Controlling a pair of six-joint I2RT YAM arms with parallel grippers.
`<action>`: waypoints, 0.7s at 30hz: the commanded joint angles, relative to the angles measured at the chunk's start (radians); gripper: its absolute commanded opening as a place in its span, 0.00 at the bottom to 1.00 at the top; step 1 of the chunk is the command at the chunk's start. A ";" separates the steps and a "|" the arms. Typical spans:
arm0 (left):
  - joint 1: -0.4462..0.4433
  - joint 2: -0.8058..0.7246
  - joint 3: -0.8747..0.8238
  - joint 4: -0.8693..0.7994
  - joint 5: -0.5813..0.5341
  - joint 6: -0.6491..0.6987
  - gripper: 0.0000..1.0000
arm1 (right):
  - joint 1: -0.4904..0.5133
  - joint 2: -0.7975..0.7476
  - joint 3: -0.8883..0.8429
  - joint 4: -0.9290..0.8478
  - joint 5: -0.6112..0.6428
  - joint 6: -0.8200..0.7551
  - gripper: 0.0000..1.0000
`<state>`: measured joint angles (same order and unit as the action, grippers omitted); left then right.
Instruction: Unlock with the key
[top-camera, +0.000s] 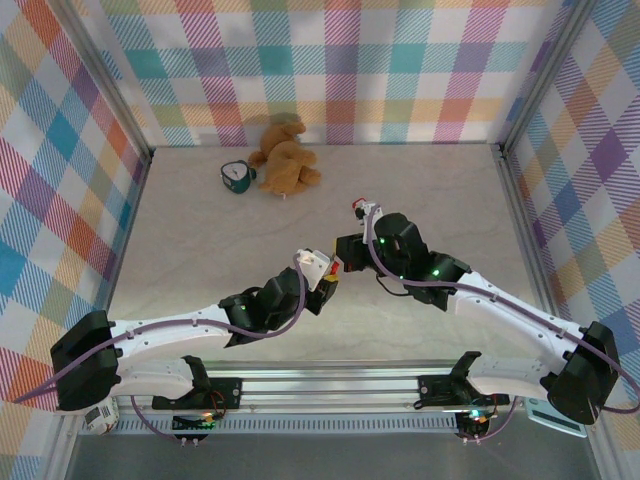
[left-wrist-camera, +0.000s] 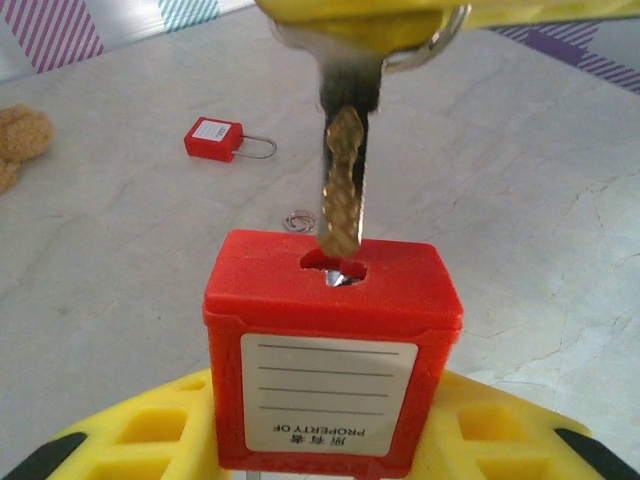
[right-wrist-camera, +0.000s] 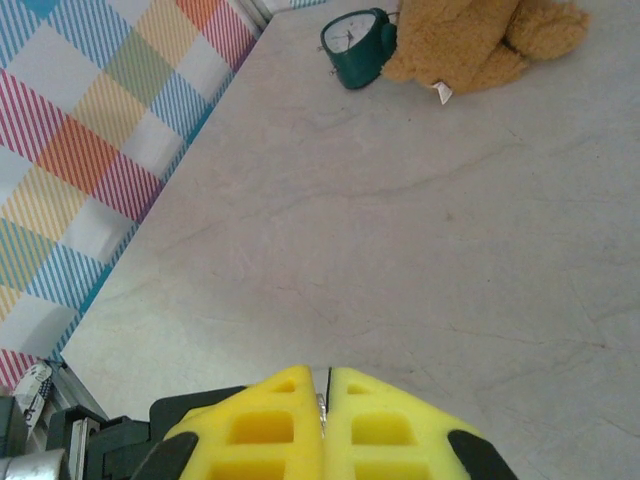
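Right gripper (right-wrist-camera: 325, 400) clenched on the key (left-wrist-camera: 342, 190), tip at the keyhole (left-wrist-camera: 336, 268). Left gripper (left-wrist-camera: 330, 430) grasping the red padlock (left-wrist-camera: 335, 310). Risk: a slight tilt could jam the key or twist it in my grip.

A brown teddy bear (top-camera: 285, 158) lies beside a green clock (top-camera: 236, 177).
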<state>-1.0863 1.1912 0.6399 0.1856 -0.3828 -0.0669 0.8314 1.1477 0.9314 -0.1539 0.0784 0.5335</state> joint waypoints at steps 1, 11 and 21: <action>-0.012 -0.027 0.006 0.029 0.005 -0.017 0.32 | 0.000 -0.006 0.045 -0.011 0.029 -0.033 0.03; -0.014 -0.031 0.007 0.030 -0.011 -0.018 0.32 | 0.000 0.000 0.014 -0.030 -0.010 -0.010 0.03; -0.014 -0.032 0.006 0.046 -0.028 -0.017 0.32 | 0.002 0.029 -0.014 -0.015 -0.055 0.038 0.03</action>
<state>-1.0908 1.1847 0.6395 0.1776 -0.3874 -0.0669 0.8307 1.1553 0.9340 -0.1711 0.0582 0.5472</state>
